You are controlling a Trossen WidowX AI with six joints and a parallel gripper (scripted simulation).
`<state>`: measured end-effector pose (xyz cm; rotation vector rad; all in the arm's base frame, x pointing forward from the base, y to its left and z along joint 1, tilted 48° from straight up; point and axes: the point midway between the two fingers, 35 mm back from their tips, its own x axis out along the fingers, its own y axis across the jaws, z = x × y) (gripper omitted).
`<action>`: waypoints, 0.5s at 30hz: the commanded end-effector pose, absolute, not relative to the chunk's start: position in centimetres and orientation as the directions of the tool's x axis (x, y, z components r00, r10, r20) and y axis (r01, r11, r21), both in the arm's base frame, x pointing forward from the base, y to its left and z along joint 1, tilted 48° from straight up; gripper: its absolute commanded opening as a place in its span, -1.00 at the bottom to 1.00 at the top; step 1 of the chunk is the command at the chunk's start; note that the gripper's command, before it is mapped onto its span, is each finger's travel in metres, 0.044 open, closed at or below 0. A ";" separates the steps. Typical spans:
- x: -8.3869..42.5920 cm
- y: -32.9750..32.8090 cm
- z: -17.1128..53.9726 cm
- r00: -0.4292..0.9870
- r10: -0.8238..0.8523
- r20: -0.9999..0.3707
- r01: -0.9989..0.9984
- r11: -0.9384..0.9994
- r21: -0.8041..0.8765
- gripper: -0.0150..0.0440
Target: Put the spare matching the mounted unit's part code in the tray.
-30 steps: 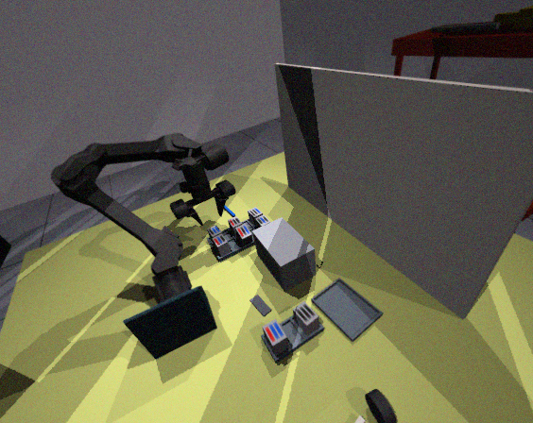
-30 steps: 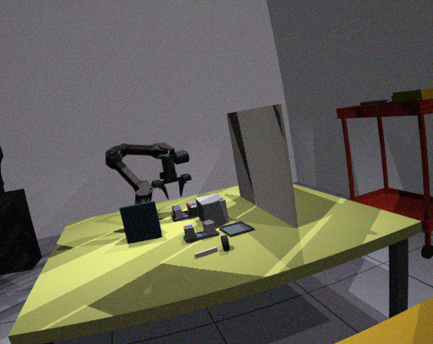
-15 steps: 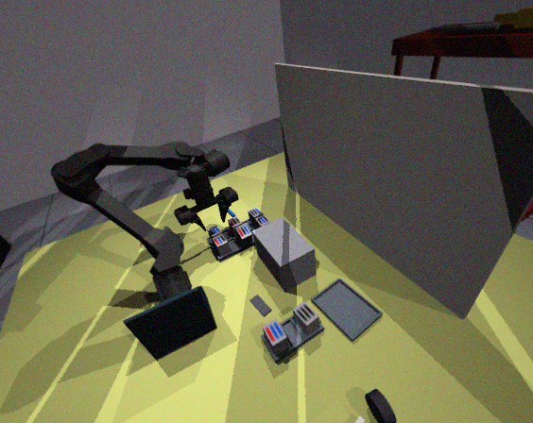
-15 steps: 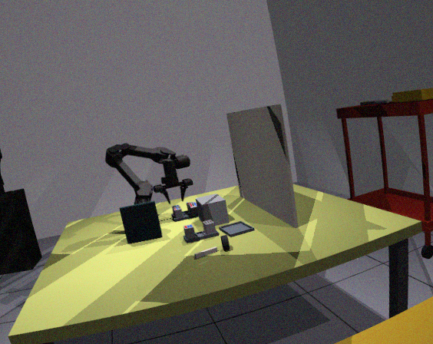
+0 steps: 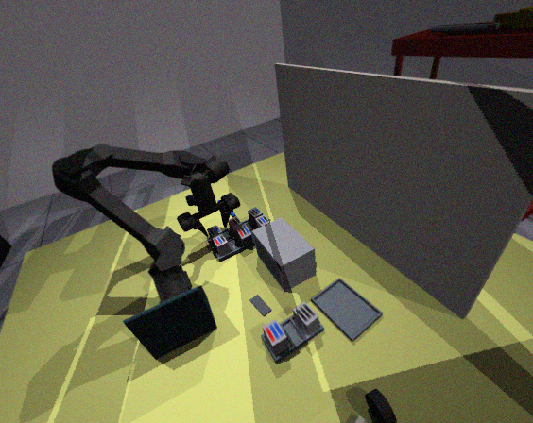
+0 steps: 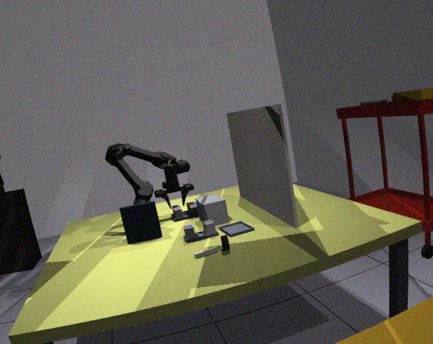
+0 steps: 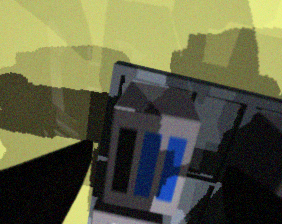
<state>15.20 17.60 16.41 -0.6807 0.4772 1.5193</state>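
Note:
My gripper (image 5: pixel 216 230) (image 6: pixel 177 206) (image 7: pixel 158 162) is partly open, pointing down over the far rack (image 5: pixel 235 252) (image 7: pixel 212 125). Between its fingertips, in the wrist view, is a grey unit (image 7: pixel 124 165) with one black and two blue stripes; it sits in the rack and is not gripped. Other striped units stand there, including a front-left one (image 5: pixel 219 243) and a red-and-black striped one (image 5: pixel 243 232). The near rack (image 5: pixel 295 334) holds a red-and-blue striped unit (image 5: pixel 274 334) and a black-striped unit (image 5: pixel 306 315). The tray (image 5: pixel 346 309) (image 6: pixel 237 229) is empty. No part code is readable.
A grey box (image 5: pixel 284 250) (image 6: pixel 214 209) stands beside the far rack. A tall grey panel (image 5: pixel 386 175) (image 6: pixel 260 165) stands on the right. A dark tilted panel (image 5: pixel 176 323) (image 6: pixel 141 223) stands before the arm's base. A small grey plate (image 5: pixel 260 305) lies near the near rack.

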 end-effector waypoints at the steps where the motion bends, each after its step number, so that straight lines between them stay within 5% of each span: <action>1: 15.1 18.0 15.9 0.019 0.739 -0.674 -0.992 -0.069 -0.104 0.53; 15: 14.8 19.8 14.7 0.021 0.748 -0.663 -0.993 -0.064 -0.103 0.53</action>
